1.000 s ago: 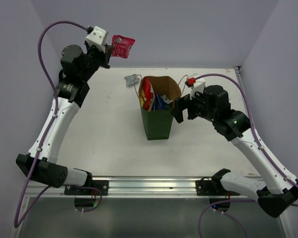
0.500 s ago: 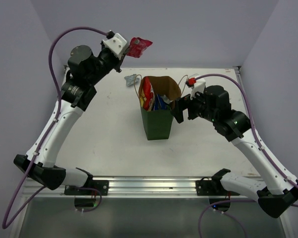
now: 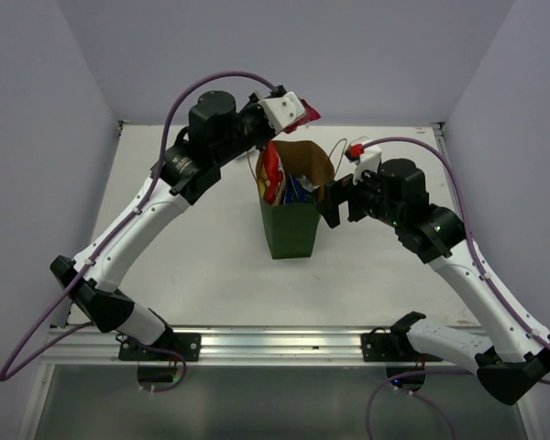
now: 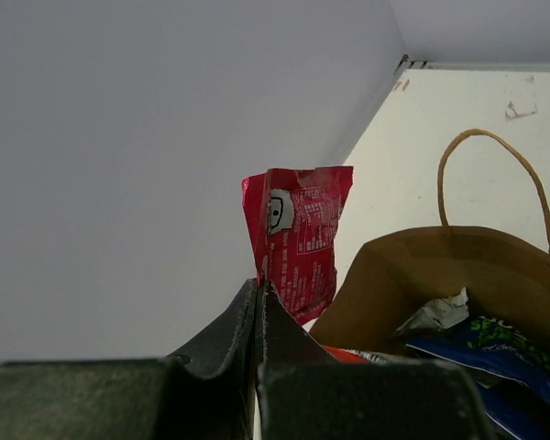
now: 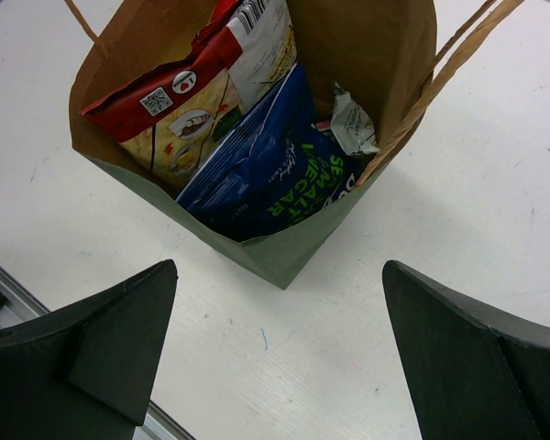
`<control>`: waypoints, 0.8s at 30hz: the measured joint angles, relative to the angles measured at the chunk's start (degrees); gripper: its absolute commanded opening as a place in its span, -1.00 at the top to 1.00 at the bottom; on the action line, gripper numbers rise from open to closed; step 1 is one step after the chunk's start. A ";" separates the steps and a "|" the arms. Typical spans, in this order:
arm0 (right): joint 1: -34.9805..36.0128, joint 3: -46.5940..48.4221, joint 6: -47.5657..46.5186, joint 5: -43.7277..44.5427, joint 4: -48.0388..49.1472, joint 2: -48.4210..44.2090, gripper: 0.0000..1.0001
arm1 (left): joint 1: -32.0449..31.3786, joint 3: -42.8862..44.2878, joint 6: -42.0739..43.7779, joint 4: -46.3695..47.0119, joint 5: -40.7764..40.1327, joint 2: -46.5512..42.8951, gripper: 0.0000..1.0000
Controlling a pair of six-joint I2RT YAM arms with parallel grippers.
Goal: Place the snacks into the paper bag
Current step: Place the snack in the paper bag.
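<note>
The dark green paper bag (image 3: pixel 291 229) stands upright mid-table, open at the top. Inside it are the white-red-yellow chip bag (image 5: pixel 197 101), a blue packet (image 5: pixel 266 174) and a small silver packet (image 5: pixel 353 124). My left gripper (image 3: pixel 298 112) is shut on the edge of a pink-red packet (image 4: pixel 298 234) and holds it in the air just above and behind the bag's back rim. My right gripper (image 5: pixel 280 266) is open and empty, raised beside the bag's right side (image 3: pixel 330 203), its jaws spread wider than the bag's near corner.
The bag's tan loop handles (image 4: pixel 495 174) stick up above the rim. The purple back wall is close behind the left gripper. The table's far edge and the side walls bound the space. The left arm (image 3: pixel 165 197) stretches across the far left of the table.
My left arm has swung right with the pink-red packet, from the far left corner to above the bag's back rim. The right arm and the bag have not moved.
</note>
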 measured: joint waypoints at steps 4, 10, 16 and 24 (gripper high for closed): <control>0.00 0.00 -0.02 0.02 -0.02 0.00 -0.97 | -1.46 0.59 1.29 -2.27 -0.83 1.70 0.98; 0.00 0.00 -0.02 0.02 0.00 0.02 -0.97 | -2.27 1.09 2.78 -3.80 -2.43 3.32 0.98; 0.00 0.00 -0.02 0.00 -0.02 0.04 -0.97 | -3.58 1.64 3.48 -6.62 -3.13 6.36 0.98; 0.00 0.00 -0.04 0.00 0.00 0.15 -0.97 | -4.11 1.66 4.35 -8.76 -4.94 8.44 0.96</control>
